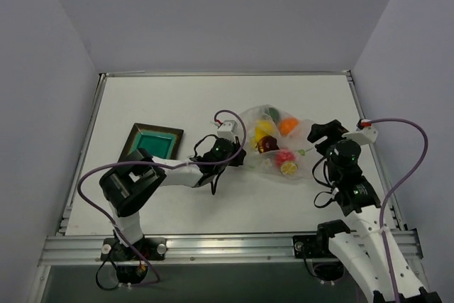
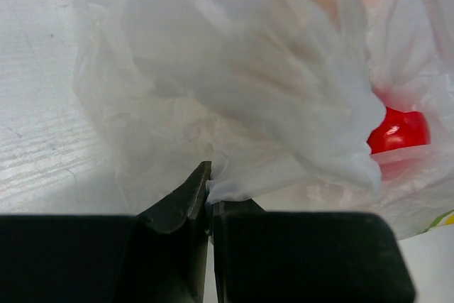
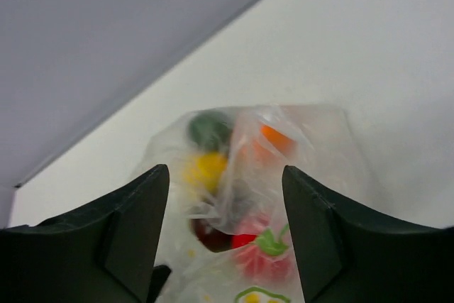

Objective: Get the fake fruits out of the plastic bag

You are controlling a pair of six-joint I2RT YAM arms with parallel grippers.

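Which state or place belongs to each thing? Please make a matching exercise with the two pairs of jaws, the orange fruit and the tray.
1. left jaws
2. right jaws
3. orange fruit
4. tray

A. open, facing the plastic bag
B. left of the plastic bag in the top view
C. shut on the plastic bag's film
D. inside the plastic bag

Pairs: 1-C, 2-A, 3-D, 4-B

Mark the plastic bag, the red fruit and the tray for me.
plastic bag (image 2: 248,90), left wrist view, bunched film mid-frame.
red fruit (image 2: 399,131), left wrist view, its glossy middle.
tray (image 1: 151,142), top external view, bare teal centre.
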